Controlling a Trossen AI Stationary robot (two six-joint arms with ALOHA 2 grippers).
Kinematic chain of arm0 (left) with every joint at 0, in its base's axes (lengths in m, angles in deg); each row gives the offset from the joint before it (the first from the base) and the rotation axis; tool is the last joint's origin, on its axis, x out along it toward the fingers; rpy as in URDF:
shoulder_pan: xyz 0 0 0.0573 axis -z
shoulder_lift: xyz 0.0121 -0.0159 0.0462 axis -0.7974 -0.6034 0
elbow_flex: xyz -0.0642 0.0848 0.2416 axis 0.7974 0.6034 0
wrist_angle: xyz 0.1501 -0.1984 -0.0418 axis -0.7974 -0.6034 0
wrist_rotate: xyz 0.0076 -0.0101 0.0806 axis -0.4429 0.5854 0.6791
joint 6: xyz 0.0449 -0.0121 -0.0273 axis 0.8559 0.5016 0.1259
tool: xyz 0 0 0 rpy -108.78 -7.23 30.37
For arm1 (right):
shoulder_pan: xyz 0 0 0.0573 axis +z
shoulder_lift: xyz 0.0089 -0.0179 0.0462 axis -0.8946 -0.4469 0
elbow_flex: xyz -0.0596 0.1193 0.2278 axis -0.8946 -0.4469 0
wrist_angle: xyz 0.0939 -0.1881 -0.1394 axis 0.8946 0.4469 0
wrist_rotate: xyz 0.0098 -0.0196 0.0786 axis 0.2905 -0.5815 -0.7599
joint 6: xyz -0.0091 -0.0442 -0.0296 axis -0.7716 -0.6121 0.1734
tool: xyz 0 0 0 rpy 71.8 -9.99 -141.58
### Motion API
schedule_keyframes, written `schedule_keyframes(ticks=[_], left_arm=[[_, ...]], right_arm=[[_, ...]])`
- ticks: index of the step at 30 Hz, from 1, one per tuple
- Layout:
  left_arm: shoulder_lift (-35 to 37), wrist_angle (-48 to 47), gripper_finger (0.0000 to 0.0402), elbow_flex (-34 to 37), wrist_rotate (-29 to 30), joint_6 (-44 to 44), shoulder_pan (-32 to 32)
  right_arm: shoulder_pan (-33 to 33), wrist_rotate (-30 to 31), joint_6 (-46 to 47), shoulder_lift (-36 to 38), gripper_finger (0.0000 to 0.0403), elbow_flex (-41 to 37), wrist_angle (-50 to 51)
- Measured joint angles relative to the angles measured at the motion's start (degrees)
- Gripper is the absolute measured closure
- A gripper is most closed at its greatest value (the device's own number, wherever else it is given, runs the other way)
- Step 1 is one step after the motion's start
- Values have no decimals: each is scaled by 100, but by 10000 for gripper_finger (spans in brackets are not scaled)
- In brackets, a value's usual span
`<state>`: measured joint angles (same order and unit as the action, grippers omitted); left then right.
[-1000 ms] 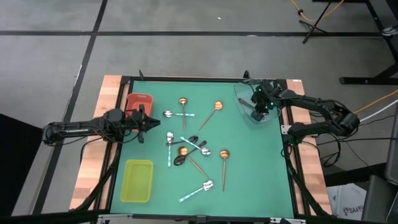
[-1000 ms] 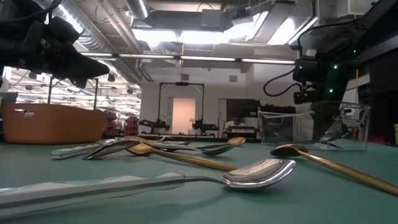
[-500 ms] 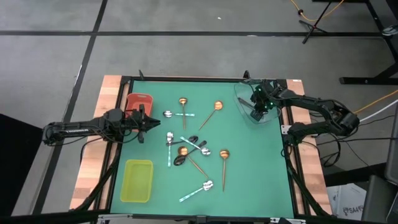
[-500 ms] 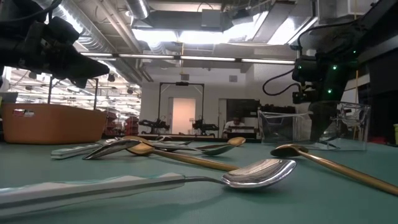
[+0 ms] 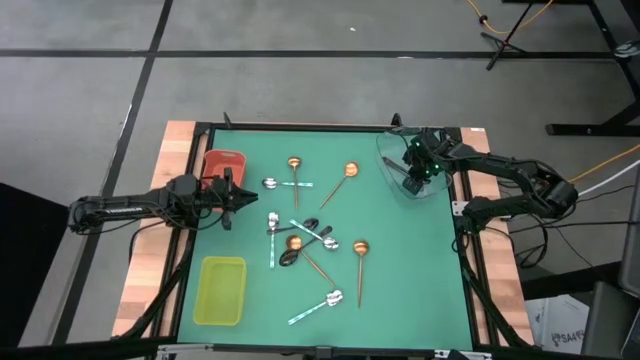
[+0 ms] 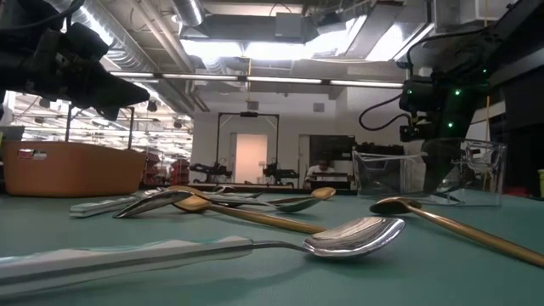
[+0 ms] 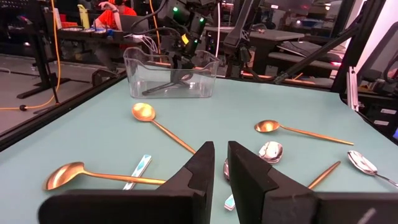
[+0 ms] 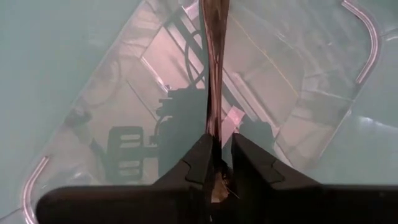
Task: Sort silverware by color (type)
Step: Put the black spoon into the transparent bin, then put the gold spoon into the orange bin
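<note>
Over the clear tray [image 5: 388, 150] at the far right, my right gripper [image 8: 222, 146] points steeply down, slightly open, with a dark spoon's handle [image 8: 211, 74] rising between its fingers. That spoon [image 7: 165, 86] leans slanted inside the tray. Gold spoons [image 5: 294, 165], mint-handled spoons [image 5: 330, 298] and dark spoons [image 5: 290, 258] lie scattered on the green mat. My left gripper [image 7: 221, 149] waits level at the left edge, its fingers almost together with nothing between them. My right gripper comes from above, slanting down into the clear tray. The dark spoon's handle end [image 8: 214, 134] lies against one finger [image 8: 199, 162], and a narrow gap shows to the other. The spoon leans with its lower end [image 7: 148, 93] on the tray's floor.
A red tray [image 5: 222, 165] stands at the far left beside my left gripper [image 5: 243, 197]. A yellow-green tray [image 5: 222, 290] lies at the near left. The loose spoons crowd the mat's middle. Bare mat lies at the near right.
</note>
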<state>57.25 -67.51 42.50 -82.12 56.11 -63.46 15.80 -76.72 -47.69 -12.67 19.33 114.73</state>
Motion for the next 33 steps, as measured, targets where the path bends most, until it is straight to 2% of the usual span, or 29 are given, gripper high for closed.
schedule_keyframes(ticks=[11,20,33], left_arm=[[-1,0,363,0,2,0,0],[2,0,363,0,-1,0,-2],[2,0,363,0,2,0,-2]], right_arm=[[2,132,156,0,351,29,33],[1,168,210,109,351,382,83],[7,160,210,735,352,958,1105]])
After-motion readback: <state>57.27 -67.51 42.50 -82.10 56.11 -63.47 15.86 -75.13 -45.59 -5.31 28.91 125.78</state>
